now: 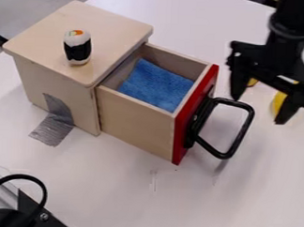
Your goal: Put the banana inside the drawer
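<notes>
My black gripper is at the right of the camera view, beyond the drawer's handle, open with its fingers spread wide. Behind it lies the yellow banana, largely hidden by the gripper; small yellow bits also show between and beside the fingers. The wooden drawer is pulled out of its cabinet, with a red front and an open top. A folded blue cloth lies inside it.
A sushi toy stands on the wooden cabinet top. The drawer's black handle juts out toward the right. Grey tape holds the cabinet's side to the white table. Black equipment occupies the lower left corner.
</notes>
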Action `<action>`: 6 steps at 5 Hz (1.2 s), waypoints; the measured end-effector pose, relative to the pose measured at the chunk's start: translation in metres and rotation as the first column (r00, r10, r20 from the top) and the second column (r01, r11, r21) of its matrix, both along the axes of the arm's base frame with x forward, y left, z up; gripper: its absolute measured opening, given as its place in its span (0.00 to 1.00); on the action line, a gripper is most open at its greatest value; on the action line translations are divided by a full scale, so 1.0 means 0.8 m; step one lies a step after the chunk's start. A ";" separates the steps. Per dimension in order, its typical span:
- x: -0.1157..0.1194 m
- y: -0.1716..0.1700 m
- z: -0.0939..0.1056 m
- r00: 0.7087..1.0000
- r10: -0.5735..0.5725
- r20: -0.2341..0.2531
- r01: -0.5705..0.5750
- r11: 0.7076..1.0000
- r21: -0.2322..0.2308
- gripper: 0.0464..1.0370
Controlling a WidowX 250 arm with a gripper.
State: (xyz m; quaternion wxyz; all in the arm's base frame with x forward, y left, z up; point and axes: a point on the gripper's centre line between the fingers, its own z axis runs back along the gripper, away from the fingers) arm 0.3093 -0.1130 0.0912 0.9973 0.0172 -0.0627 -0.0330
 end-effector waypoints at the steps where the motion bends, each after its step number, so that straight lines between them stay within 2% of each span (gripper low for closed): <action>1: 0.032 0.000 -0.006 1.000 0.007 0.018 -0.007 1.000 -0.023 0.96; 2: 0.069 -0.001 -0.022 1.000 0.001 0.023 0.000 1.000 -0.019 0.96; 3: 0.098 0.000 -0.050 1.000 -0.006 -0.017 0.005 1.000 -0.020 0.96; 4: 0.115 0.009 -0.076 0.997 0.001 -0.076 -0.002 1.000 -0.014 0.96; 6: 0.120 0.027 -0.105 0.990 0.005 -0.139 -0.005 1.000 0.000 0.96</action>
